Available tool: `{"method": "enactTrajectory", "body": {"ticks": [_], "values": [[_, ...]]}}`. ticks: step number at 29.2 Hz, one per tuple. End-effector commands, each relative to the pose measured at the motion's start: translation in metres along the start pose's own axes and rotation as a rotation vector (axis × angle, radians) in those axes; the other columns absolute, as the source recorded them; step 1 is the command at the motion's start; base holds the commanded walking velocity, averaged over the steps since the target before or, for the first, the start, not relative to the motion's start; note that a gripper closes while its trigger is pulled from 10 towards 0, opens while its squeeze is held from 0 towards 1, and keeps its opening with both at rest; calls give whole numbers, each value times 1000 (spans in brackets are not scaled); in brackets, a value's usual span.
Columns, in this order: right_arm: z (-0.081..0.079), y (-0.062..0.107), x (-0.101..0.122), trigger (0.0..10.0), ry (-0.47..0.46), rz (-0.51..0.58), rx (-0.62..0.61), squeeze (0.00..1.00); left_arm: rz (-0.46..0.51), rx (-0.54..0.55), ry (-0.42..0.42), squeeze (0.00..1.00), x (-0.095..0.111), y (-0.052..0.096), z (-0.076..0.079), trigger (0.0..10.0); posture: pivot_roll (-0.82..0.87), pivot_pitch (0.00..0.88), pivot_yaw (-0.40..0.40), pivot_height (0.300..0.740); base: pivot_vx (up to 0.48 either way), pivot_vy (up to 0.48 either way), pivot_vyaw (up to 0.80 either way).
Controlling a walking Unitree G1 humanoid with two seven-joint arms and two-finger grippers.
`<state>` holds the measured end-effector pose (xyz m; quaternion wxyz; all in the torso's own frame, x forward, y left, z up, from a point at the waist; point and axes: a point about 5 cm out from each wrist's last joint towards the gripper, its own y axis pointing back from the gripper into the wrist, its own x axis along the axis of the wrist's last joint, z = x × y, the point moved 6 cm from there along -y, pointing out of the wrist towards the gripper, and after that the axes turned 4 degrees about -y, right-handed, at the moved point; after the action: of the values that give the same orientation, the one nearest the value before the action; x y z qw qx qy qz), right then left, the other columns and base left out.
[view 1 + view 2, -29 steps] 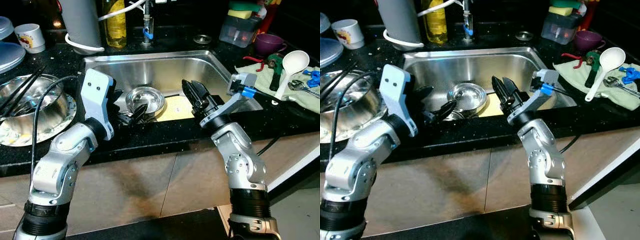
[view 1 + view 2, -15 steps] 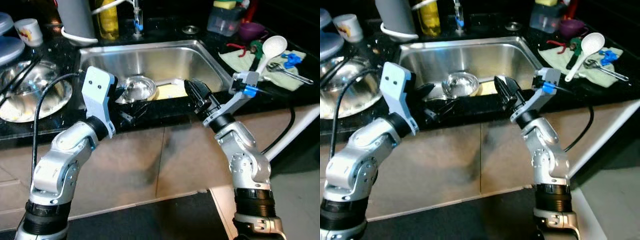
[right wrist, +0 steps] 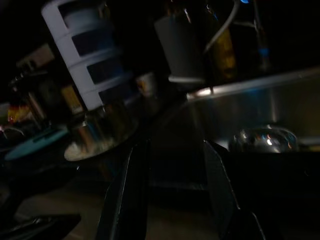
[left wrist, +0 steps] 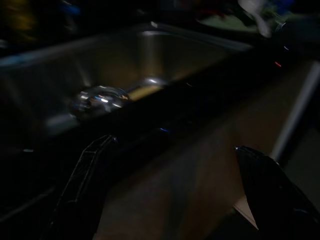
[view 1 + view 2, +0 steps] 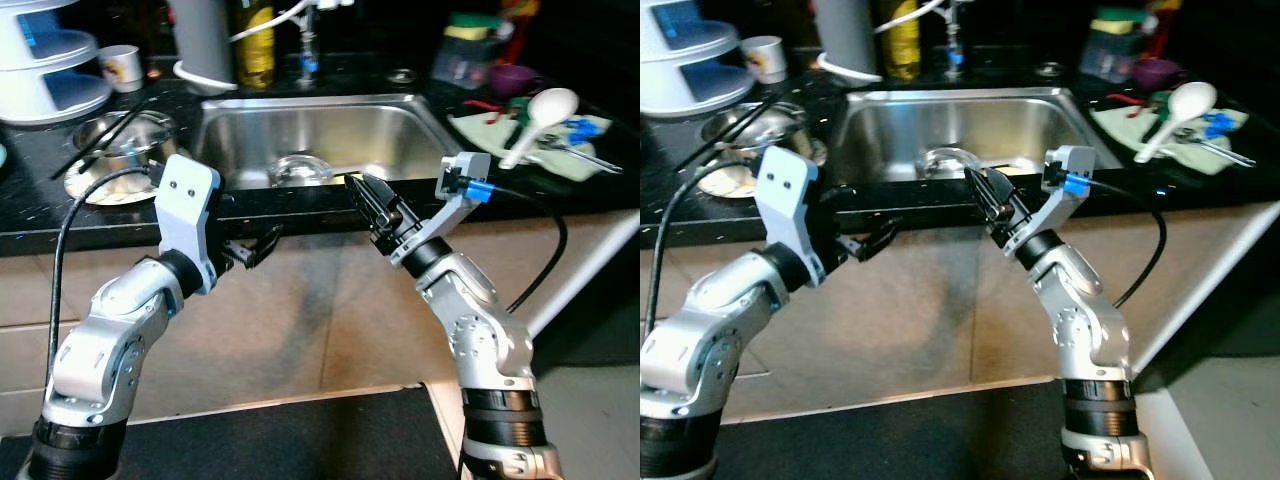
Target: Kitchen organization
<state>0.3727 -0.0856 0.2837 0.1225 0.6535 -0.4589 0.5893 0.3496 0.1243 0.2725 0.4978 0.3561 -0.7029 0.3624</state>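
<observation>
I hold both tools at the counter's front edge — left gripper [image 5: 252, 250] spread wide, right gripper [image 5: 372, 208] slightly parted, both empty. The small round steel bowl [image 5: 300, 169] sits in the stainless sink [image 5: 400, 125]. Approach stage — reaching forward comes next.

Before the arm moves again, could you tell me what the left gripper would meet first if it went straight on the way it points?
Probably the black front edge of the counter: the left gripper points at it, with the small steel bowl in the sink beyond. Depth is unclear.
</observation>
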Motion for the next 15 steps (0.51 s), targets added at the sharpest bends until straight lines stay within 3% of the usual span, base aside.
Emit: {"method": "enactTrajectory", "body": {"ticks": [1,3,7,8,9,10,11,12,14,15], "values": [[-10,2,-10,10000,-16,-52,53,0,-52,-40,-6,0,-11,6,5,10000,4,198,-52,740,0,0,0],[-22,15,-29,10000,-33,-162,138,0,-127,-148,-50,0,-29,17,24,10000,6,202,-53,740,0,0,0],[-28,25,-40,10000,-52,-226,188,0,-157,-188,-52,0,-37,23,31,10000,6,202,-53,740,0,0,0],[-28,37,-58,10000,-33,-318,214,0,-202,-226,-70,0,-47,29,37,10000,6,201,-52,740,0,0,0],[-23,55,-81,10000,-11,-426,217,0,-265,-277,-100,0,-61,38,45,10000,7,201,-52,740,0,0,0],[-23,55,-81,10000,-11,-426,217,0,-265,-277,-100,0,-61,38,45,10000,7,201,-52,740,0,0,0],[-18,70,-98,10000,-6,-513,208,0,-325,-317,-122,0,-73,47,52,10000,8,201,-51,740,0,0,0],[-18,70,-98,10000,-6,-513,208,0,-325,-317,-122,0,-73,47,52,10000,8,201,-51,740,0,0,0],[8,101,-138,10000,39,-688,92,0,-521,-311,-158,0,-117,66,55,10000,6,196,-50,740,0,0,0],[8,101,-138,10000,39,-688,92,0,-521,-311,-158,0,-117,66,55,10000,6,196,-50,740,0,0,0]]}}
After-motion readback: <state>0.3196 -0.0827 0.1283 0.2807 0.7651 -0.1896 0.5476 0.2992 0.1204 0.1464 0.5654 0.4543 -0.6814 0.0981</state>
